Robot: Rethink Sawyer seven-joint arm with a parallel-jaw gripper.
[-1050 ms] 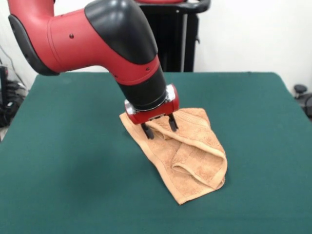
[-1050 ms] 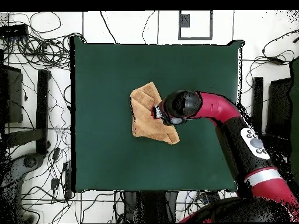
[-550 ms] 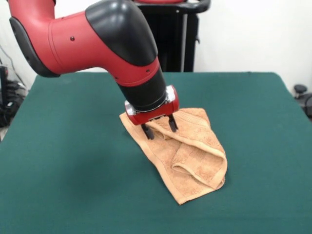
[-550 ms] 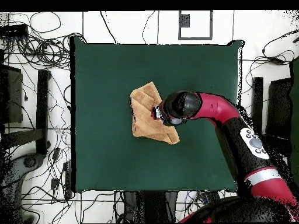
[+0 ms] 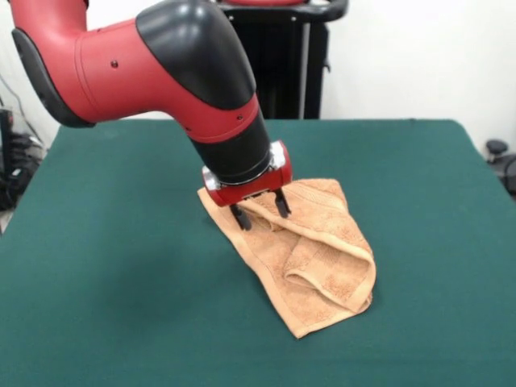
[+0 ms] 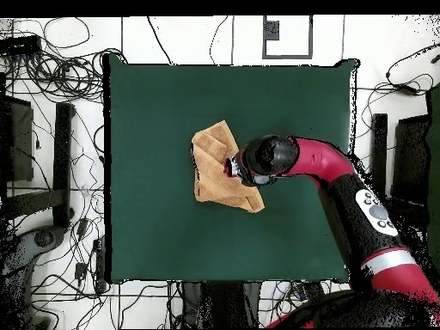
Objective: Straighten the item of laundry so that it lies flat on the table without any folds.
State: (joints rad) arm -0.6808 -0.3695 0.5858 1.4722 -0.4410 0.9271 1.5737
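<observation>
The item of laundry [image 5: 318, 258] is an orange-tan towel, folded over itself into a rough wedge near the middle of the dark green table [image 5: 121, 282]. A rolled fold bulges at its near right end. My gripper [image 5: 260, 213] hangs open just above the towel's far left part, its two dark fingers [image 5: 239, 218] spread with nothing between them. In the overhead view the towel [image 6: 215, 172] lies left of the arm's black wrist, which hides the gripper.
A black stand [image 5: 286, 60] rises behind the table's far edge. Cables [image 6: 60, 69] and dark equipment lie on the floor around the table in the overhead view.
The gripper has shifted slightly left over the towel. The towel has not moved.
</observation>
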